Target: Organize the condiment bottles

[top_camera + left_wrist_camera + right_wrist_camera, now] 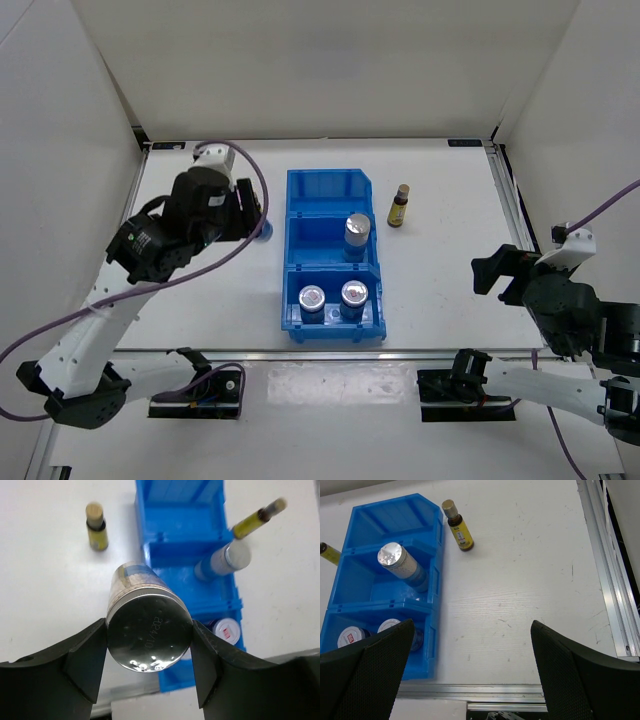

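Currently a silver-lidded jar (149,630) is clamped between the fingers (82,662) of the left gripper (149,642), the pads pressed against either side of its lid. Its long axis is laid nearly along the wrist camera's line of sight, so that the lid is turned toward the camera and the base is pointed away, toward the table (450,180) (whether the base is touching the surface cannot be told). From above, this gripper is seen just beside the left wall of the blue bin (330,190), level with the middle compartment. A second jar (357,232) is stood upright in that middle compartment, lid up, and a third jar (312,298) and a fourth jar (355,294) are stood side by side in the near compartment, lids up as well. One brown bottle (400,205) is set upright on the table just to the right of the bin, beside its far compartment, gold cap up; the other brown bottle (96,526) is stood upright on the table on the bin's left side, apart from it. The right gripper (470,670) is held with its fingers spread wide apart, over the table well to the right of the bin.
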Controlling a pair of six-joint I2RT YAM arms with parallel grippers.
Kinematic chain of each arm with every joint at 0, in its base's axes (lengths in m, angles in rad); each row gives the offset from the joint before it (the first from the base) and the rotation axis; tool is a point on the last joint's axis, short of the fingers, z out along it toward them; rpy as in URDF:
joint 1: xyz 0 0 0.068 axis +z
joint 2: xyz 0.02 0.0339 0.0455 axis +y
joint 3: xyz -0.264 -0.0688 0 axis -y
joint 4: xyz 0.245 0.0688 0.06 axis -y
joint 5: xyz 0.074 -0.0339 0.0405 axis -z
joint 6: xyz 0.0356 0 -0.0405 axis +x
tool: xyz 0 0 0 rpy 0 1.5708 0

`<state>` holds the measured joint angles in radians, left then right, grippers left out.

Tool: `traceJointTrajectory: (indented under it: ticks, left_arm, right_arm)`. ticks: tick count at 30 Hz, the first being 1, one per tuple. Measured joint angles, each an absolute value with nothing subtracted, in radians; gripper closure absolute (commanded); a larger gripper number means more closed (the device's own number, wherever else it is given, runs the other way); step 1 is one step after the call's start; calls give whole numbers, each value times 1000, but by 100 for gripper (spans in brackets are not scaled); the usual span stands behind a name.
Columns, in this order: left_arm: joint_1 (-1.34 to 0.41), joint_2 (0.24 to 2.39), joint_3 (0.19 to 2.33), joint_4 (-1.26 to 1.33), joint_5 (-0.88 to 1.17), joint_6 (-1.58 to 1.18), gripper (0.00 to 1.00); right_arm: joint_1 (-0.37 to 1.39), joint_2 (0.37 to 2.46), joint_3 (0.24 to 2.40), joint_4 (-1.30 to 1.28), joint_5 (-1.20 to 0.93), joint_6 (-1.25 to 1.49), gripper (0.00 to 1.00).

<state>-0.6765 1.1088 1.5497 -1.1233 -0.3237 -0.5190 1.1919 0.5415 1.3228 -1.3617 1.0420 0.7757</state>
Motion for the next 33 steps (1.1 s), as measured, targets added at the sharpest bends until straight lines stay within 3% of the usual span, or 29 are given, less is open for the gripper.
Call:
traceJointTrajectory:
  ticks: [6, 20, 26, 27, 29, 30, 31, 33]
  left_arm:
    - [-676, 1295, 1708, -1034, -288, -446, 89]
    - [-676, 1609, 1535, -819, -146, -442, 89]
    - [-676, 1673, 1485, -770, -139, -446, 80]
    - [-676, 1683, 1482, -765, -138, -447, 77]
    - [-676, 1703, 1480, -758, -138, -449, 59]
    - [-676, 1709, 1480, -755, -137, -449, 46]
    - [-676, 1713, 1480, -752, -134, -448, 20]
    - [-676, 1715, 1480, -747, -128, -442, 4]
  right_arm:
    - [1192, 542, 1323, -1362, 1042, 775, 0]
    - [1192, 520, 1318, -1362, 1045, 775, 0]
    - [1192, 516, 1318, -1362, 1045, 775, 0]
    - [1192, 516, 1318, -1362, 1045, 775, 0]
    - [1192, 516, 1318, -1362, 1045, 775, 0]
    - [1192, 516, 1318, -1362, 1045, 775, 0]
    - [1192, 516, 1318, -1362, 1045, 775, 0]
    - [1192, 516, 1318, -1362, 1045, 775, 0]
